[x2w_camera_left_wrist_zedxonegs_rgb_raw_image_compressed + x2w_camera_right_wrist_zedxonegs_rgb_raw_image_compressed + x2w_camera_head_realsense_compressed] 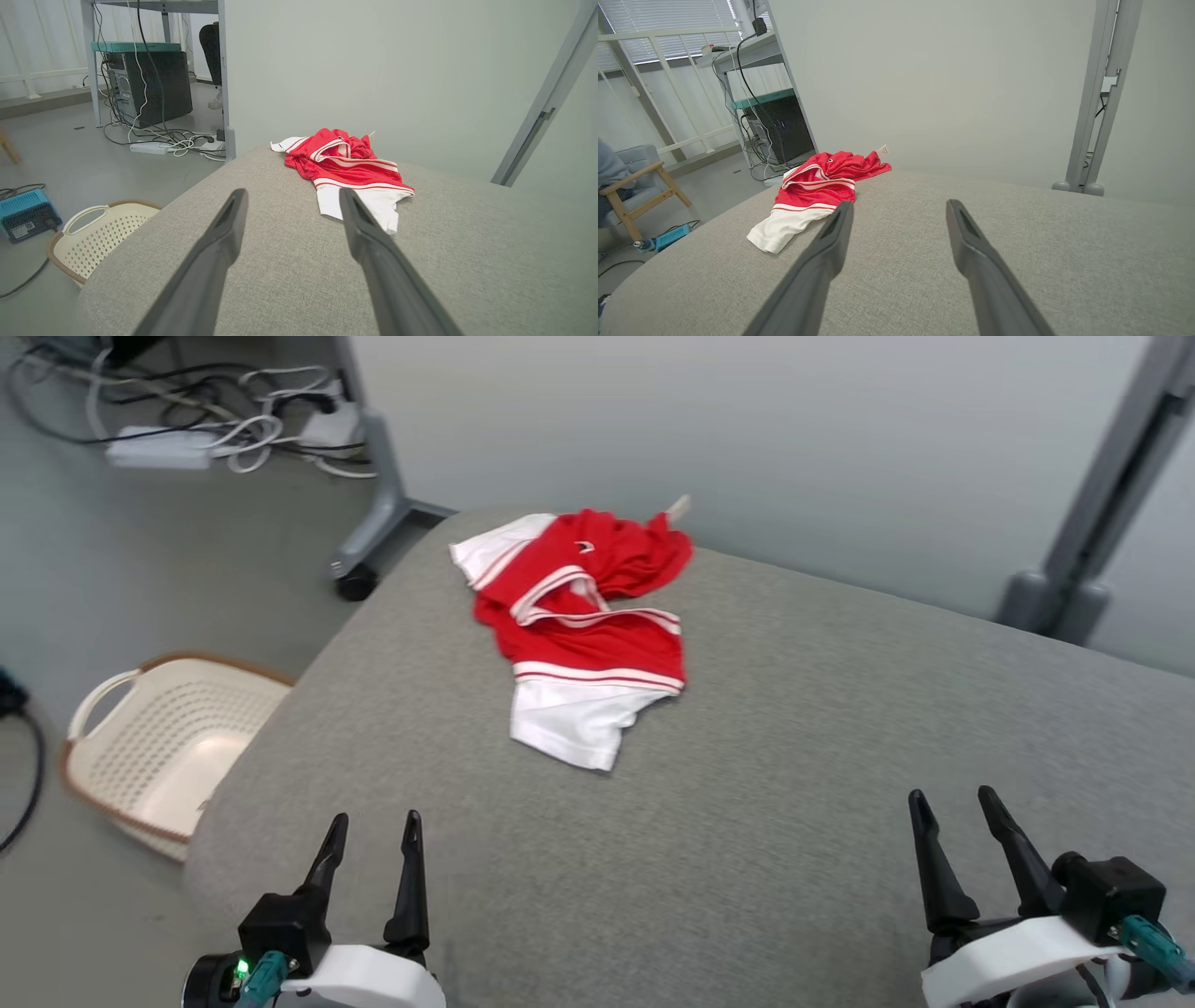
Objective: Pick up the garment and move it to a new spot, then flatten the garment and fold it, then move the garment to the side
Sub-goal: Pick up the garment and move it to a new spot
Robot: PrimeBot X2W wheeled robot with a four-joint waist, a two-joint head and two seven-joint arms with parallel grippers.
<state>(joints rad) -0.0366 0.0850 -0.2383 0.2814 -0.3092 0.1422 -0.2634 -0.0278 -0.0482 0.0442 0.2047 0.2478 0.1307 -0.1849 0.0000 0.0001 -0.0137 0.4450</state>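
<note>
A crumpled red and white garment [579,625] lies on the grey cushioned surface [794,784], toward its far left part. It also appears in the left wrist view as the garment [348,170] ahead of the fingers, and in the right wrist view as the garment [810,196] to the upper left. My left gripper [373,821] stands open at the near left edge, well short of the garment. My right gripper [954,798] is open at the near right, also apart from it. Nothing is between either pair of fingers.
A cream perforated basket [159,747] sits on the floor left of the cushion. Cables and a power strip [159,448] lie on the floor behind. A grey stand with a wheeled foot [359,569] is beyond the far edge, another post [1092,504] at right.
</note>
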